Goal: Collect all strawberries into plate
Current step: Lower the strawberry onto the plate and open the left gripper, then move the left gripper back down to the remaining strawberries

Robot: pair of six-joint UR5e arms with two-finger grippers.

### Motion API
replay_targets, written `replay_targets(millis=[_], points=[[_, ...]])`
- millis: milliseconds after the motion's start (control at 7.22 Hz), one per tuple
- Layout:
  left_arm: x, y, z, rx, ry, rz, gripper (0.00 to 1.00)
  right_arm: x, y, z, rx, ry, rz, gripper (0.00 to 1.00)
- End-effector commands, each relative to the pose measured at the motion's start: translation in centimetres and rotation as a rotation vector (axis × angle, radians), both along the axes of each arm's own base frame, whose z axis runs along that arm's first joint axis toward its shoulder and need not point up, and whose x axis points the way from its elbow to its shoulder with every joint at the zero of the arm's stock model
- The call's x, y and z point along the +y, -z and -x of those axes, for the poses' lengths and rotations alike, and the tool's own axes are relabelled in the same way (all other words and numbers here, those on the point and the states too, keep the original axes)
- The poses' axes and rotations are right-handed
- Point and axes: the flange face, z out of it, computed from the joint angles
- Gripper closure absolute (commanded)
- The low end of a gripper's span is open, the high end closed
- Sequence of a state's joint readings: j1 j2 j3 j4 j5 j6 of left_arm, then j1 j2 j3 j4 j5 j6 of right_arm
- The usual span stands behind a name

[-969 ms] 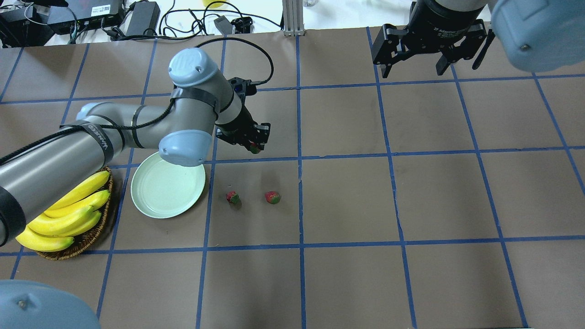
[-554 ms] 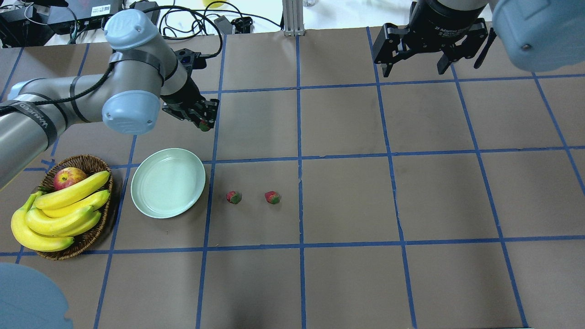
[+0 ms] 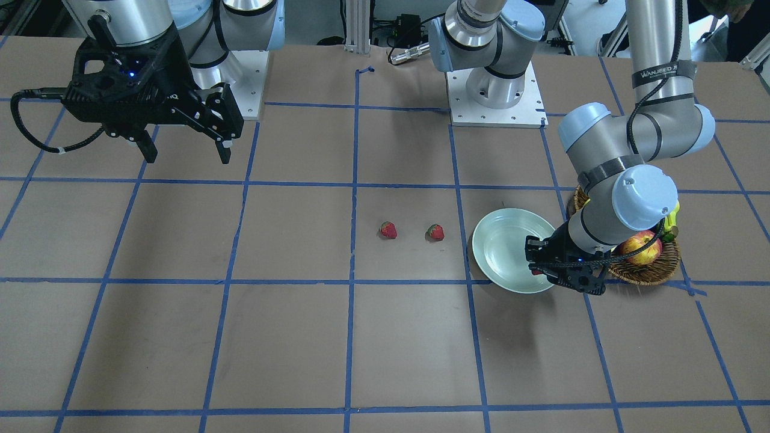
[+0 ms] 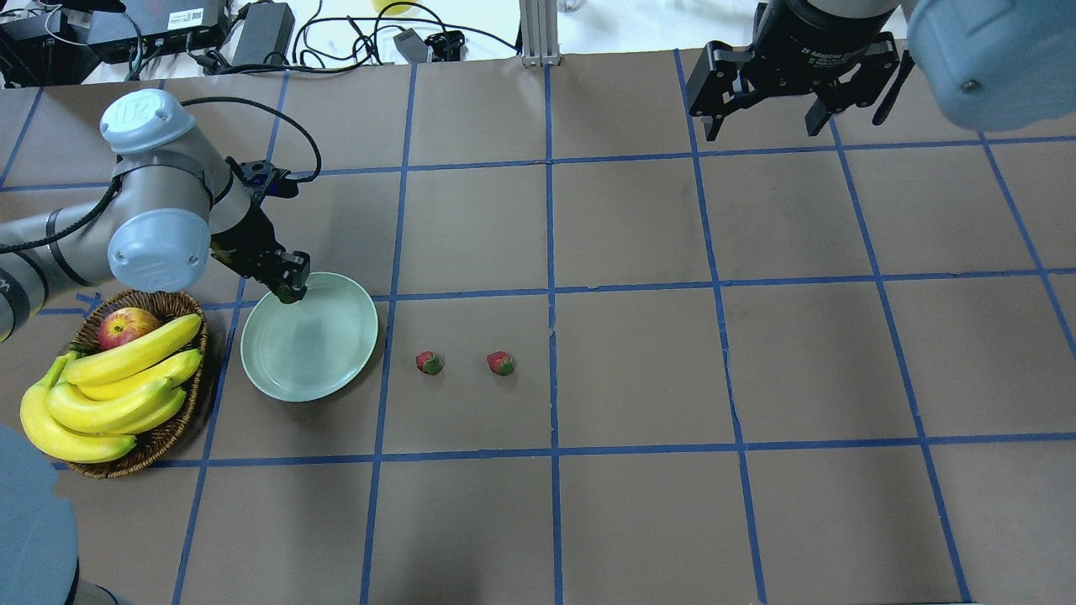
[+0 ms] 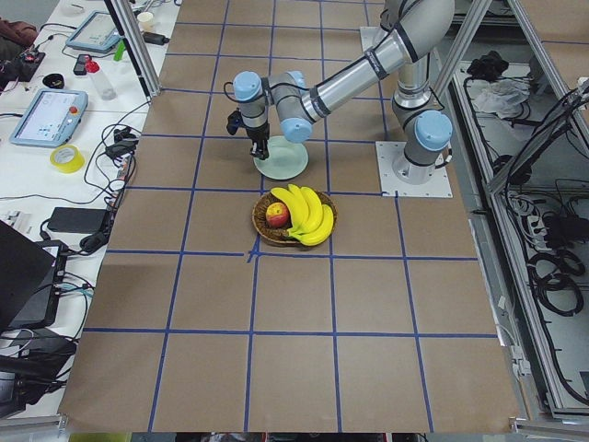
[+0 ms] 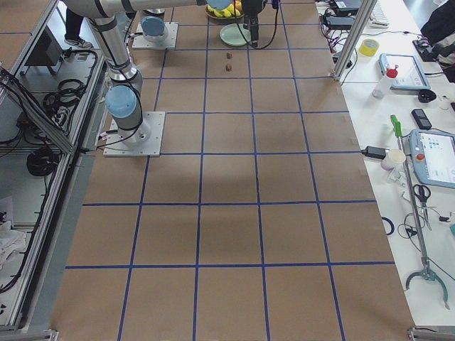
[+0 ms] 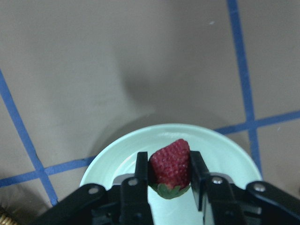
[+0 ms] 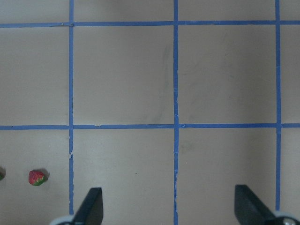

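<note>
1. While the left gripper pinches the held strawberry between its two fingers, the berry hangs over the plate, just inside the rim on the side away from the robot. Its long axis runs along the fingers, with the pointed tip outward and the green cap toward the palm.
2. From this gripper the middle of the plate lies back toward the robot and a little to its right. I judge that the release needs only a short move inward, or perhaps none. Whether the berry already touches the plate, I cannot tell.
3. On the robot's right of the plate, the nearer strawberry lies on the table near the rim. The farther strawberry lies beyond it, and the two are apart. The left arm is clearly the nearer one to both.
4. On the other side, just beside the plate, stands a wicker basket with bananas and an apple. A wide swing of the elbow could brush it.
5. The right gripper hangs with its fingers spread and empty, well apart, above the far right part of the table.
6. The surface is flat brown paper with a grid of blue tape. Beyond the far edge lie cables and electronic boxes, and the side views show benches with tablets and a roll of tape
</note>
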State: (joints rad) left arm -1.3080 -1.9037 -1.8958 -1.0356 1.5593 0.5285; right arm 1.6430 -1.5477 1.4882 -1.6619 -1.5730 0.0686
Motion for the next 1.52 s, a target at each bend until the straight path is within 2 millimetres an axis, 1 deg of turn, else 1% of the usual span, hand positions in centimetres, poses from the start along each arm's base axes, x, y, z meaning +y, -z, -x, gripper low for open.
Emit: replay_targets(millis=[0,138,277,415,554,692,830,969,1107,1246,1384], points=[[1.4,1.0,-0.8,0.018,0.002,-0.036,1.0,0.0,0.0,0.0,-0.001,0.0,0.0,0.0],[1.4,1.1,-0.8,0.015,-0.001,-0.038,0.56,0.0,0.1,0.0,0.001,-0.002,-0.002,0.0],[1.0,0.8,-1.0,0.009,-0.012,-0.04,0.01,0.0,0.0,0.0,0.001,-0.002,0.0,0.0],[0.5,0.0,-1.1,0.006,-0.015,-0.029,0.0,0.0,0.0,0.0,0.001,-0.004,0.001,0.0],[-0.1,-1.1,-0.5,0.001,-0.047,-0.032,0.0,0.0,0.0,0.0,0.0,-0.003,0.001,0.0],[-0.3,-2.6,0.1,-0.008,-0.119,-0.046,0.0,0.1,0.0,-0.2,0.0,-0.006,0.0,0.0],[-1.0,-5.0,2.0,-0.022,-0.182,-0.033,0.0,0.0,0.0,-0.2,0.0,-0.006,0.001,0.0],[-1.3,-6.4,5.3,-0.044,-0.28,-0.02,0.0,0.1,0.0,-0.2,0.0,-0.006,0.0,0.0],[-1.0,-6.7,9.3,-0.057,-0.425,-0.02,0.0,0.1,0.0,-0.2,0.0,-0.006,0.0,0.0],[-0.6,-6.6,12.8,-0.059,-0.656,-0.035,0.0,0.1,0.0,-0.2,0.0,-0.006,0.0,0.0],[0.1,-6.2,15.4,-0.08,-0.768,-0.045,0.0,0.1,0.0,-0.2,0.0,-0.006,0.0,0.0]])
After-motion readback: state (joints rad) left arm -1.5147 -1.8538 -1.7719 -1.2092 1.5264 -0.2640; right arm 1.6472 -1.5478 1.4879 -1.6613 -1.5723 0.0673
